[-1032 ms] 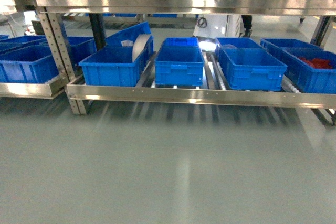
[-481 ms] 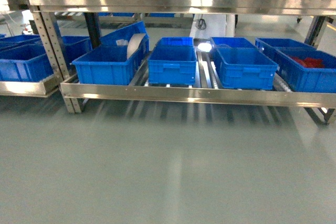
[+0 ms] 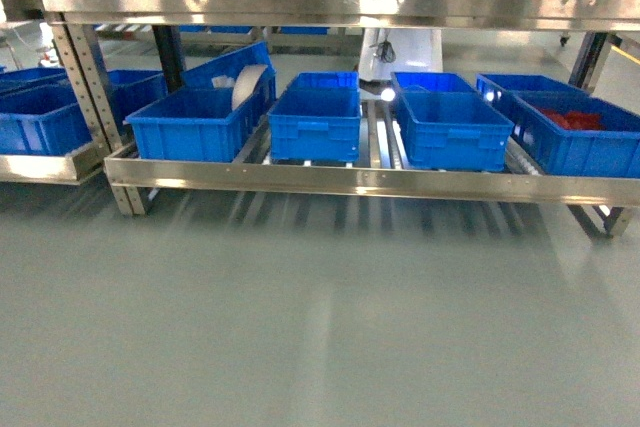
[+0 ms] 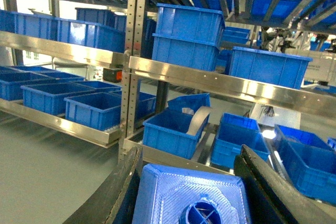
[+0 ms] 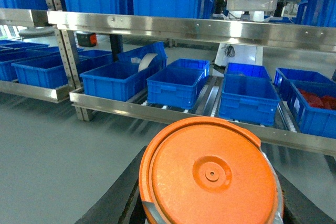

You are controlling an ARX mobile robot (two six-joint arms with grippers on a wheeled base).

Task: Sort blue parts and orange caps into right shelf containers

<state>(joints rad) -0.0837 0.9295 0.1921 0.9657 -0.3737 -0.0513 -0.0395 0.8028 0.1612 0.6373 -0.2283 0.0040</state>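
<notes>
Both grippers were loaded when I looked. My left gripper (image 4: 191,192) had its two dark fingers (image 4: 121,192) closed against the sides of a blue part (image 4: 178,195), a flat ribbed piece with a round hub near its lower edge. My right gripper (image 5: 210,192) held an orange cap (image 5: 210,174) the same way, its flat round top facing the wrist camera and filling the lower half of that view.

Beyond them stood a steel shelf rack (image 3: 330,179) on a grey floor (image 3: 300,327). From the head camera, neither arm showed. On the low shelf sat a row of blue crates (image 3: 315,125). One at the left (image 3: 190,122) had a pale curved piece (image 3: 243,85) leaning on its far rim. Another crate (image 3: 452,129) sat right of the middle one, and the far right crate (image 3: 585,142) held red items (image 3: 575,119) I couldn't identify. More blue crates were stacked on the upper level (image 4: 189,35).
</notes>
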